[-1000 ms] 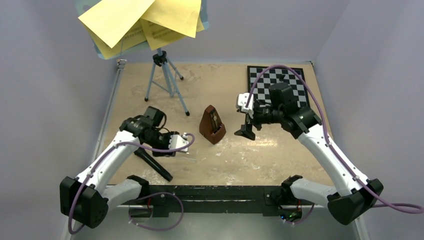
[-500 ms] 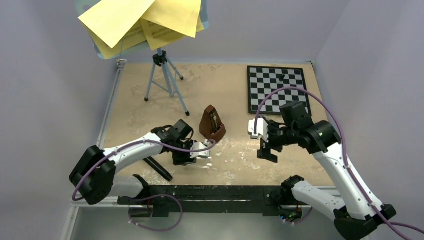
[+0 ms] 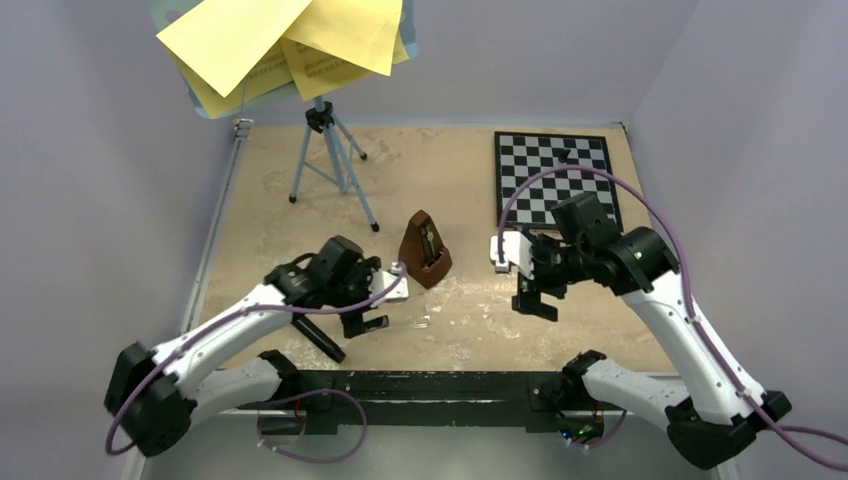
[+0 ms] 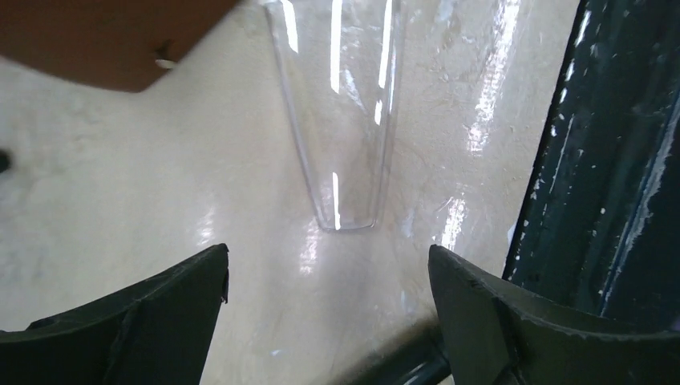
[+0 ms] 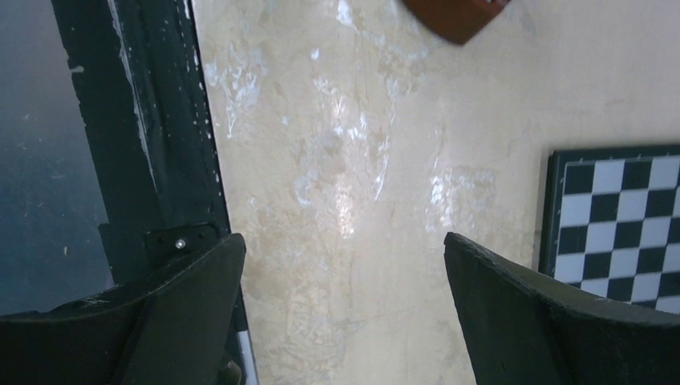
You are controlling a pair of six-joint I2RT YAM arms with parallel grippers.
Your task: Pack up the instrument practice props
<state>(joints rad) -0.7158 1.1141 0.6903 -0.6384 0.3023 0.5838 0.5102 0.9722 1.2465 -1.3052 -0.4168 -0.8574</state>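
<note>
Top external view: both arms are bending inward, flanking the brown metronome [image 3: 424, 250], which is standing mid-way across the surface [image 3: 470, 325].
Left end effector [image 4: 325, 273]: is gaping wide, holding nothing.
Right end effector [image 5: 341, 245]: is hovering wide open, holding nothing.

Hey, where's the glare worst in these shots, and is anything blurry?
Left wrist view: bright streaks on the clear plastic piece and a sheen on the table. Right wrist view: white glare patch mid-table, chessboard sharp. Top view: even light, left arm blurred.
</note>
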